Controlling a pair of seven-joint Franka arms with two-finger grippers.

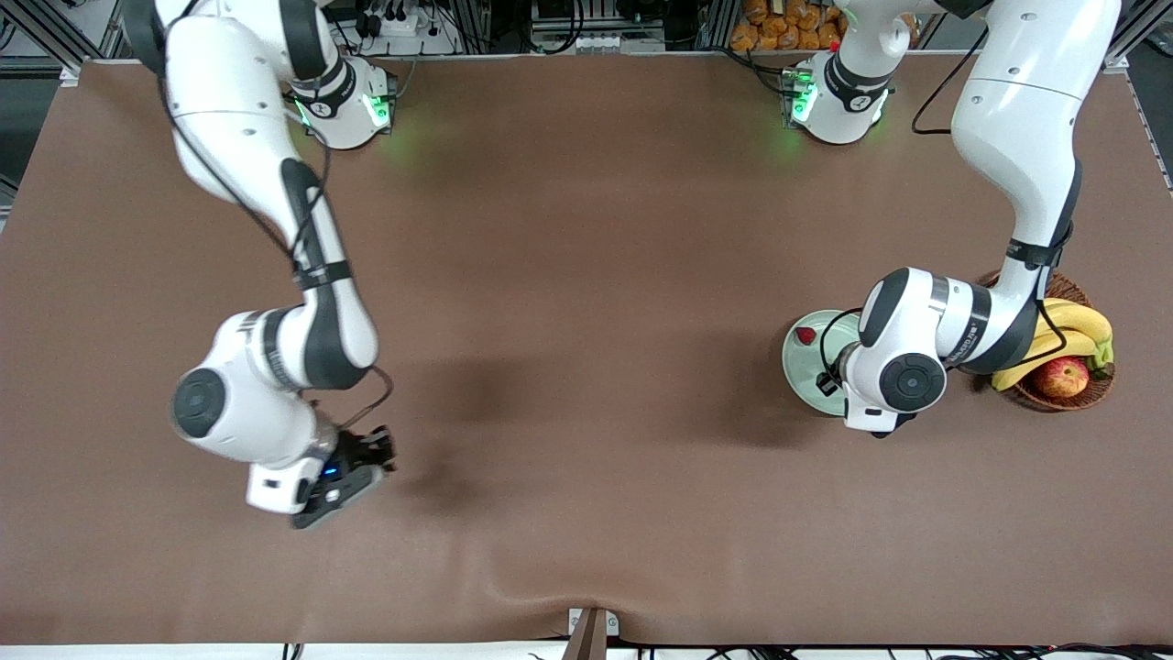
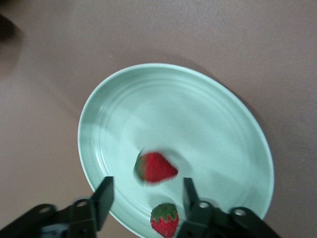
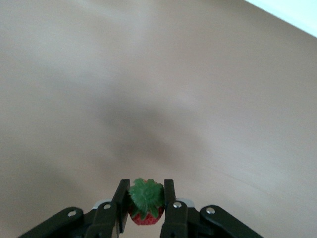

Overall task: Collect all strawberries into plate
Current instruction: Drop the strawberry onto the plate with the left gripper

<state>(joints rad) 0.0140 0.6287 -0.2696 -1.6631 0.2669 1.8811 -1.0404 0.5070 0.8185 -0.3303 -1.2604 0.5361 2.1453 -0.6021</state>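
Brown counter, one plate, three strawberries.
Left claw hangs spread over the plate; two strawberries lie in it, one pointing sideways. Right claw pinches the third strawberry, leafy top outward, over the right arm's end.

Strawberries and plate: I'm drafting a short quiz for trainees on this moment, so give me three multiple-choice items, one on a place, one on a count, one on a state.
1. What is the left claw over?
A. the wicker basket
B. the plate
C. bare table

2. How many strawberries lie in the plate?
A. none
B. two
C. four

3. What is the right claw doing?
A. gripping a strawberry
B. open and empty
C. gripping a banana

Answers: 1 B, the left wrist view looks straight down on the plate. 2 B, one strawberry and another rest there. 3 A, its fingers close on the berry.
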